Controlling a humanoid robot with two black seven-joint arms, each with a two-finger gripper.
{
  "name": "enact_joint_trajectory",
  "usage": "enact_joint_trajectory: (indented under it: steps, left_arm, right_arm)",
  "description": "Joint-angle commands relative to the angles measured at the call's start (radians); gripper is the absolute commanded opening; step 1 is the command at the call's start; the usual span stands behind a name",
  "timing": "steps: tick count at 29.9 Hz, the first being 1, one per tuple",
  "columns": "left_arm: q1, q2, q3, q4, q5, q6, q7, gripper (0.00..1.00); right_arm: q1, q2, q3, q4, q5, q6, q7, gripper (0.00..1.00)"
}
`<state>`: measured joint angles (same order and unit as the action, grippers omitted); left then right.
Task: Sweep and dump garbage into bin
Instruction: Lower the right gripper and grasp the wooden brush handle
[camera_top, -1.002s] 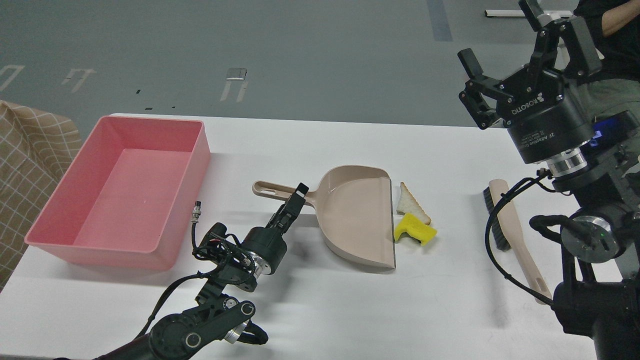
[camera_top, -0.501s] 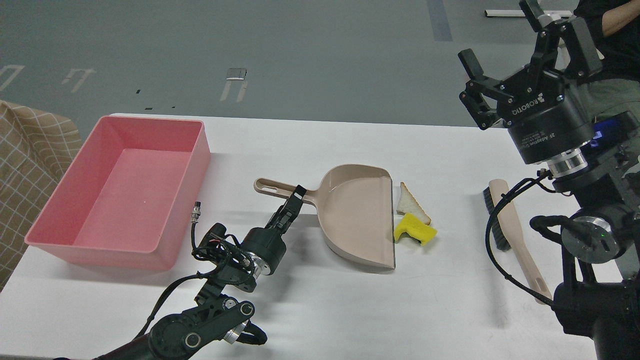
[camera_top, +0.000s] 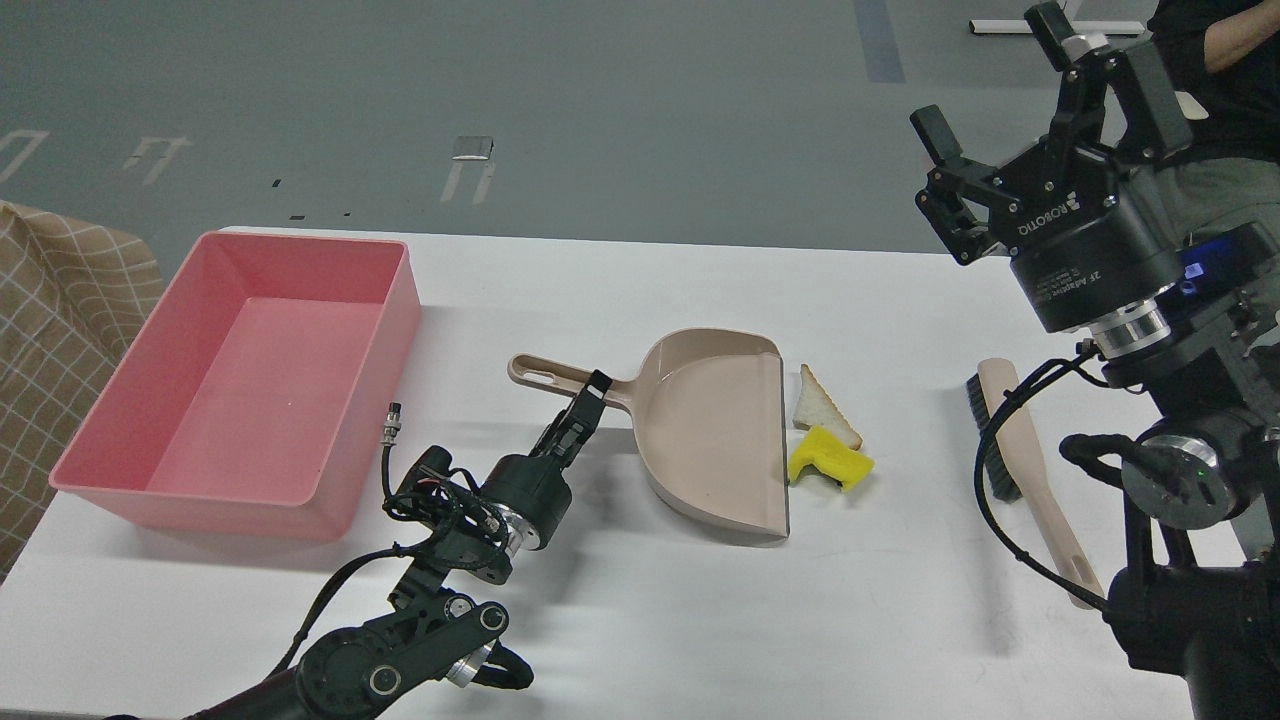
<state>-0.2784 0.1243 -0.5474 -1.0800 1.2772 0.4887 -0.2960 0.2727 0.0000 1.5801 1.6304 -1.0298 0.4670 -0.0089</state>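
On the white table (camera_top: 640, 620), the pink bin (camera_top: 240, 385) sits at the left of the frame, its long axis running from lower left up toward upper right, open side up. At center lies the beige dustpan (camera_top: 715, 430), its handle pointing left toward the bin and its wide mouth facing right. Just beyond that mouth sits the garbage: the white bread half-slice (camera_top: 820, 408), a triangle with its sharp tip pointing up the frame and its crusted long edge slanting down to the right, and the yellow sponge piece (camera_top: 830, 460) touching it just below, long axis roughly left-right, nudging the dustpan's lip.

The left gripper (camera_top: 590, 392) reaches up from lower left and sits right at the dustpan handle; it shows edge-on and dark, so I cannot tell how its jaws stand. The right gripper (camera_top: 990, 95) hangs high at upper right, well above the table, fingers spread wide with nothing between them. Beneath that arm, the brush (camera_top: 1020, 460) lies at the right, long axis running top to bottom, bristles facing left.
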Motion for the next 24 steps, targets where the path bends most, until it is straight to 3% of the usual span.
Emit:
enact_joint_trajectory:
  steps: [1, 4, 14, 16, 18, 24]
  left_arm:
    - [-0.001, 0.0, 0.0, 0.0, -0.001, 0.0, 0.0, 0.23]
    - [-0.001, 0.0, 0.0, 0.0, -0.001, 0.0, 0.0, 0.23]
    - [-0.001, 0.008, 0.0, -0.001, -0.001, 0.0, -0.002, 0.23]
    - [-0.001, 0.008, 0.0, -0.001, -0.001, 0.0, -0.002, 0.23]
    - [0.001, 0.008, 0.0, -0.001, -0.001, 0.0, -0.002, 0.23]
    - [-0.001, 0.009, 0.0, -0.003, 0.001, 0.0, -0.011, 0.23]
  right_arm:
    - [-0.007, -0.029, 0.003, 0.005, -0.058, -0.033, -0.002, 1.0]
    - [-0.026, -0.122, 0.018, 0.015, -0.052, -0.083, 0.004, 1.0]
    - [-0.116, -0.28, 0.147, 0.103, -0.131, -0.022, 0.014, 1.0]
    - [-0.127, -0.319, 0.164, 0.103, -0.133, -0.019, 0.046, 1.0]
    - [-0.147, -0.383, 0.17, 0.103, -0.128, -0.007, 0.162, 1.0]
    - [-0.2, -0.514, 0.141, 0.103, -0.141, 0.022, 0.172, 1.0]
